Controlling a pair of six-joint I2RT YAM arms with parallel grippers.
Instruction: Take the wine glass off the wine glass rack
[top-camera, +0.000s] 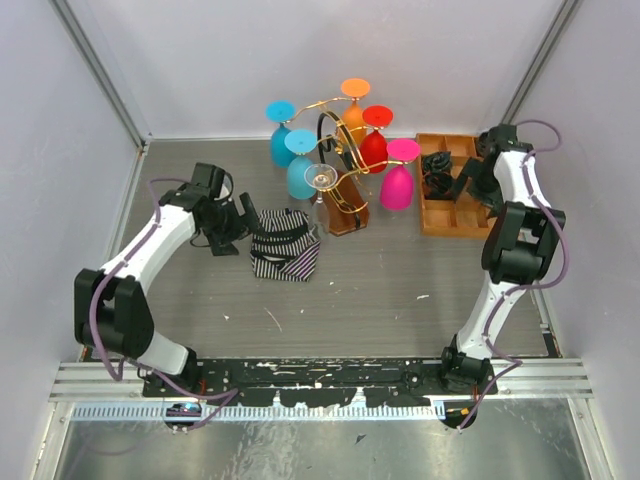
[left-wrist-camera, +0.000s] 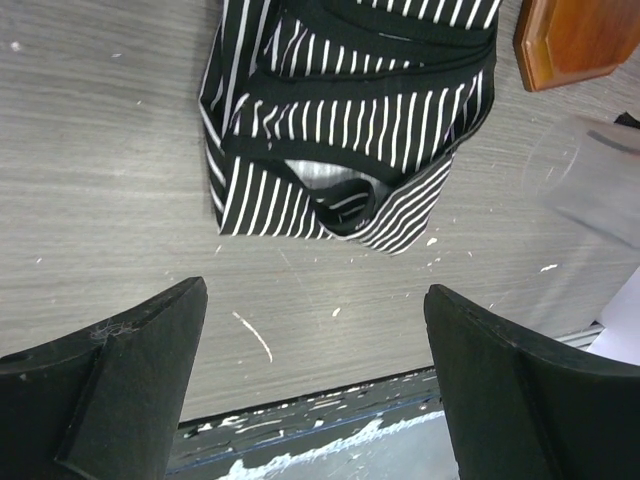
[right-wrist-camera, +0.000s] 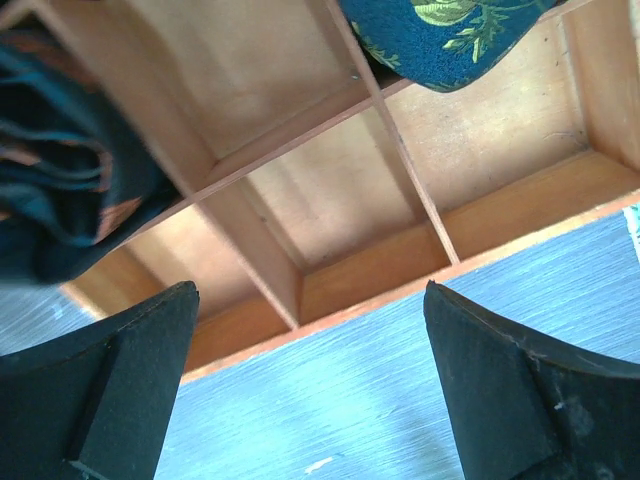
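Observation:
The wine glass rack (top-camera: 345, 205), gold wire on a brown wooden base, stands at the back middle of the table. Several wine glasses hang upside down from it: blue (top-camera: 281, 140), light blue (top-camera: 301, 170), clear (top-camera: 322, 180), orange (top-camera: 354, 95), red (top-camera: 375, 145) and pink (top-camera: 398, 182). My left gripper (top-camera: 240, 222) is open and empty, left of the rack beside a striped bag (top-camera: 285, 246). In the left wrist view the gripper (left-wrist-camera: 315, 380) faces the bag (left-wrist-camera: 340, 130), with the base corner (left-wrist-camera: 575, 40) and clear glass (left-wrist-camera: 590, 185) at the right. My right gripper (top-camera: 463, 185) hangs open over a tray.
The orange-brown compartment tray (top-camera: 437, 215) lies right of the rack, holding dark cloth (top-camera: 437, 165). In the right wrist view the open gripper (right-wrist-camera: 310, 390) looks at the tray's dividers (right-wrist-camera: 385, 110) and patterned blue cloth (right-wrist-camera: 440, 30). White walls enclose the table on three sides.

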